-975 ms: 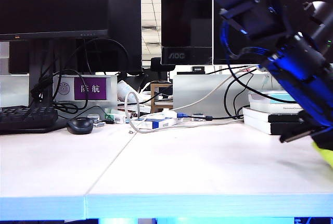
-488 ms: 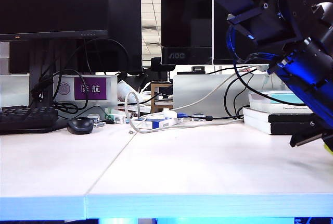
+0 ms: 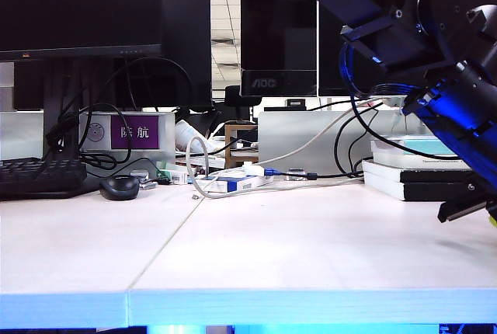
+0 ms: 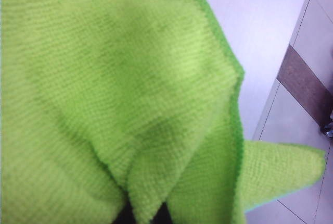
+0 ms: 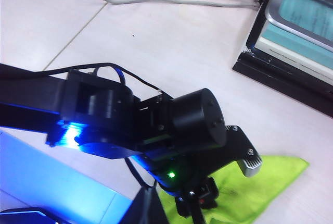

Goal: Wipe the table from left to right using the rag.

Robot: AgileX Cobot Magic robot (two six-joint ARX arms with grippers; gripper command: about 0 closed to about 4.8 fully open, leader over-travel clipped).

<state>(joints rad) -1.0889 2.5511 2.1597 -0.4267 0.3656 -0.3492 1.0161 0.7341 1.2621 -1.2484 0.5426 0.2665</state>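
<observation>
The soft neon yellow-green microfibre rag (image 4: 130, 94) is bunched in the closed left gripper (image 4: 144, 216), whose dark tips pinch a fold of it. This arm has reached across to the far right of the pale whitish-pink tabletop (image 3: 295, 241), on the near side of the stack of dark and white books (image 3: 411, 175). A second ago the exterior view showed a clear yellow-green patch in front of that stack. Now only a sliver of the rag (image 3: 493, 211) is left at the picture's border, and the black and blue arm has slid further to the right with it. The right wrist view looks down on the left gripper (image 5: 195, 202) pressing the rag (image 5: 260, 182) flat on the tabletop, near the stack of books (image 5: 291, 36). In the left wrist view floor tiles show just past the cloth, so the tabletop's end is probably close. The right gripper shows only its dark tips, at the bottom edge of the right wrist view; it is closed and seems to hover above the tabletop in front of the books. The left-to-right stroke looks all but finished.
</observation>
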